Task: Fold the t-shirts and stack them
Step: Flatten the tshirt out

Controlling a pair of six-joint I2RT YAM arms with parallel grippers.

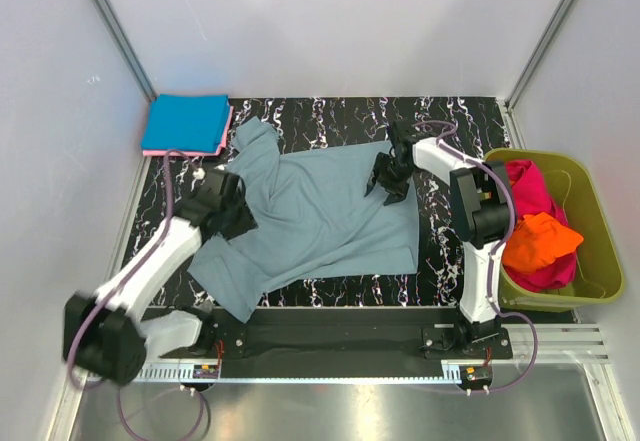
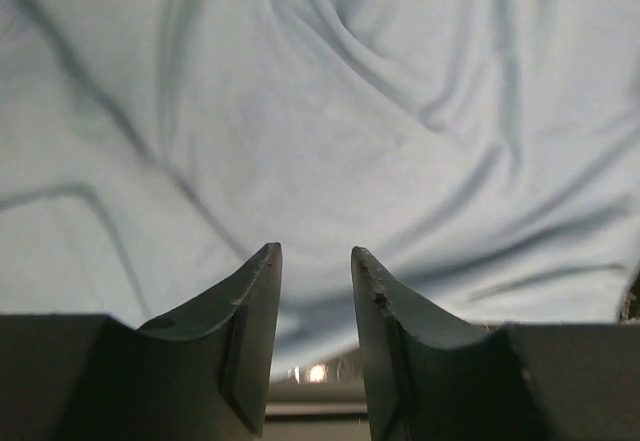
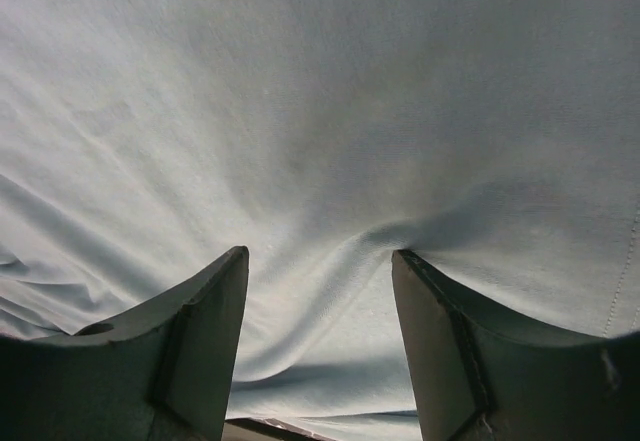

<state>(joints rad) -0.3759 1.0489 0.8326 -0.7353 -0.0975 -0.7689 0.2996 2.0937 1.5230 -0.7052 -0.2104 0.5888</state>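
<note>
A black, white-veined marble-patterned bench (image 1: 340,111) carries the dusty grey-blue t-shirt (image 1: 320,211), spread softly creased across its centre. An olive plastic tub (image 1: 600,261) sits at the right. The right gripper (image 3: 320,253) stands open against the cloth and the left gripper (image 2: 315,253) open well above it.

grey-blue t-shirt (image 1: 330,223) spread out, olive tub (image 1: 601,246) right

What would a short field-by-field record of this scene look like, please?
Spread shirt: dusty grey-blue cloth t-shirt, unfolded on the black marbled table
Left gripper: open, over the shirt's left part
Right gripper: open, over the shirt's far right corner
Stack: folded bright blue shirt on a pink one, far left corner
Olive-green plastic tub: magenta shirt and orange shirt inside
</note>
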